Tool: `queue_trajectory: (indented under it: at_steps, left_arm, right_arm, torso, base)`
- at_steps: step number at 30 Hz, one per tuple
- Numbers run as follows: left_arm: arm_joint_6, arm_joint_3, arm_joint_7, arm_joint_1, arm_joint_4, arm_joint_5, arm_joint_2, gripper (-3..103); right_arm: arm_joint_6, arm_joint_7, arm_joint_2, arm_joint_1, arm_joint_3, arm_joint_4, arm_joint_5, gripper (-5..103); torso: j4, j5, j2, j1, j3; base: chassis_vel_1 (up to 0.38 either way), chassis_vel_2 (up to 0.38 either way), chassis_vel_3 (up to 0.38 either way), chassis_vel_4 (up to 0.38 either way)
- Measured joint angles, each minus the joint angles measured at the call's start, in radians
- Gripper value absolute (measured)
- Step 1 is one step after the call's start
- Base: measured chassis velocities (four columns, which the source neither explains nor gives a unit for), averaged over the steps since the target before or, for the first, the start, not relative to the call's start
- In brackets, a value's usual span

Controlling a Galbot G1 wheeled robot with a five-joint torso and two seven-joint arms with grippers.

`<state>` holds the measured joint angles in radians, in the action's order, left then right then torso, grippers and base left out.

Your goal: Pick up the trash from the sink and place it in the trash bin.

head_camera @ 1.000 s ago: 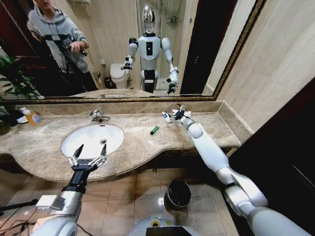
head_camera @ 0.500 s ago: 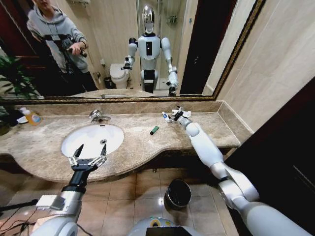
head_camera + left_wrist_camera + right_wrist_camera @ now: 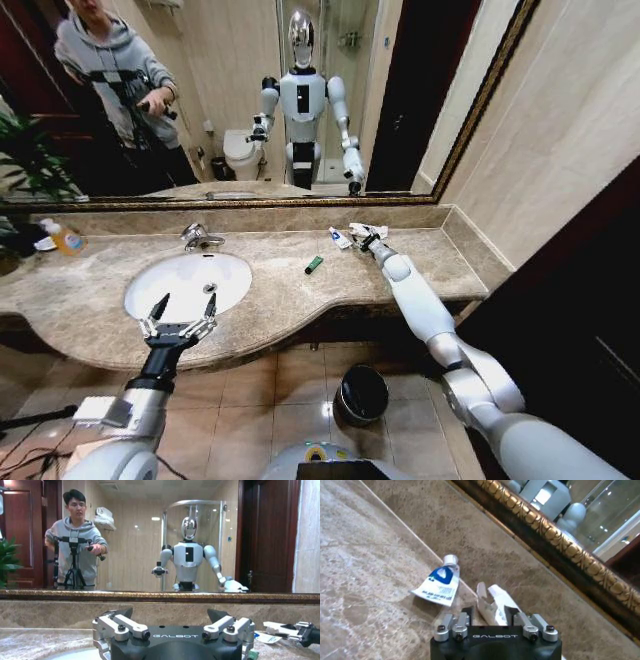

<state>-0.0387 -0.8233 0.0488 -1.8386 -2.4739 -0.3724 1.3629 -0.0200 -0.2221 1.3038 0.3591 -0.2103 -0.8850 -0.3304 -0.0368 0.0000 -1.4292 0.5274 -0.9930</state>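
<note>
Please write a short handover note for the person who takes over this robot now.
Left gripper: open, hovering at the sink front rim, holding nothing.
Right gripper: at the counter's back, jaws around a white packet; grip not certain.
A blue-and-white tube lies beside it; a green stick mid-counter.
Trash bin on the floor.
Done: nothing binned yet. Left: all pieces.

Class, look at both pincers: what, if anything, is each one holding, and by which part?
The left pincer hangs open above the sink, holding nothing. The right pincer is at a white packet by the mirror; whether it grips it cannot be told.
</note>
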Motion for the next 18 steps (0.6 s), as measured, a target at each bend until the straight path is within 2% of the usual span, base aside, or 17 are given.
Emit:
queue_trajectory:
  at_steps: [3,4,6,7,8,9,11,18]
  left_arm:
    - [0.000,0.000,0.000,0.000,0.000,0.000,0.000,100]
    - [0.000,0.000,0.000,0.000,0.000,0.000,0.000,100]
    - [0.000,0.000,0.000,0.000,0.000,0.000,0.000,100]
    - [0.000,0.000,0.000,0.000,0.000,0.000,0.000,100]
    - [0.000,0.000,0.000,0.000,0.000,0.000,0.000,100]
    - [0.000,0.000,0.000,0.000,0.000,0.000,0.000,100]
    - [0.000,0.000,0.000,0.000,0.000,0.000,0.000,100]
    - [0.000,0.000,0.000,0.000,0.000,0.000,0.000,100]
  right_arm:
    - [-0.009,0.021,0.013,-0.010,-0.007,0.026,-0.013,29]
    - [-0.009,0.021,0.013,-0.010,-0.007,0.026,-0.013,29]
    - [-0.018,0.025,0.018,-0.026,-0.005,0.045,-0.027,18]
    - [-0.034,0.029,0.021,-0.034,-0.005,0.059,-0.057,13]
    - [-0.034,0.029,0.021,-0.034,-0.005,0.059,-0.057,13]
    - [-0.056,0.032,0.027,-0.044,-0.010,0.075,-0.100,13]
    - [-0.075,0.033,0.035,-0.053,-0.010,0.087,-0.151,3]
    - [-0.072,0.031,0.045,-0.061,0.005,0.088,-0.141,0]
  torso:
    - [0.0000,0.0001,0.000,0.000,0.000]
    - [0.0000,0.0001,0.000,0.000,0.000]
    - [-0.0001,-0.0001,0.000,0.000,0.000]
    - [0.0000,-0.0001,0.000,0.000,0.000]
    - [0.0000,-0.0001,0.000,0.000,0.000]
    - [0.0000,0.0000,0.000,0.000,0.000]
    - [-0.0001,-0.0002,0.000,0.000,0.000]
    - [-0.0001,-0.0001,0.000,0.000,0.000]
  base:
    - [0.000,0.000,0.000,0.000]
    - [0.000,0.000,0.000,0.000]
    - [0.000,0.000,0.000,0.000]
    - [0.000,0.000,0.000,0.000]
    - [0.000,0.000,0.000,0.000]
    - [0.000,0.000,0.000,0.000]
    - [0.000,0.000,0.000,0.000]
    - [0.000,0.000,0.000,0.000]
